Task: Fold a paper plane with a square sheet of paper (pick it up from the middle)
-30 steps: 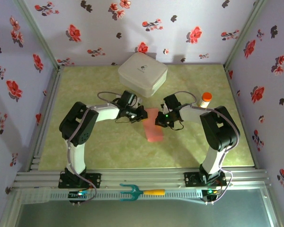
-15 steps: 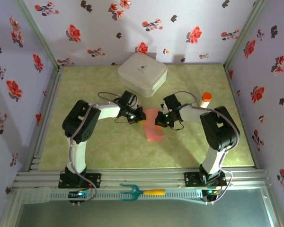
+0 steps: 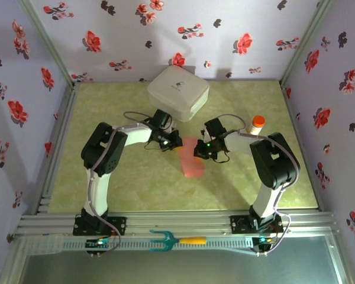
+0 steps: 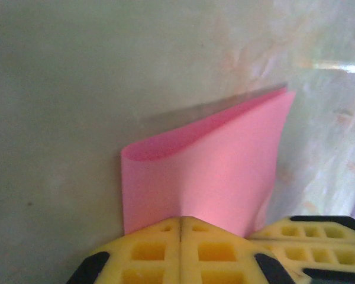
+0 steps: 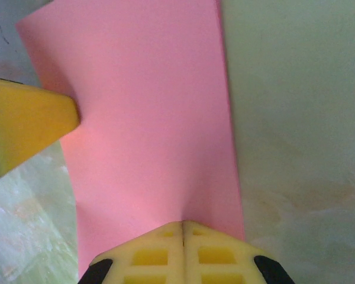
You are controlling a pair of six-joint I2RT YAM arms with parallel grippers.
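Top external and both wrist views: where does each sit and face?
Top external: overhead, behind, looking down on the table, left arm and right arm.
Left wrist: on the left arm, looking along the shut left claw at the pink paper.
Right wrist: likewise, along the shut right claw.
Shared: the pink paper, with both claw tips resting on it.

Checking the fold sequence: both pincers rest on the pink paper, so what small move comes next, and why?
Probably press the pink sheet flat against the table. The left pincer and right pincer are both shut, their tips resting on it, and the left wrist view shows it doubled over with a rounded, uncreased bend, which likely needs flattening first.
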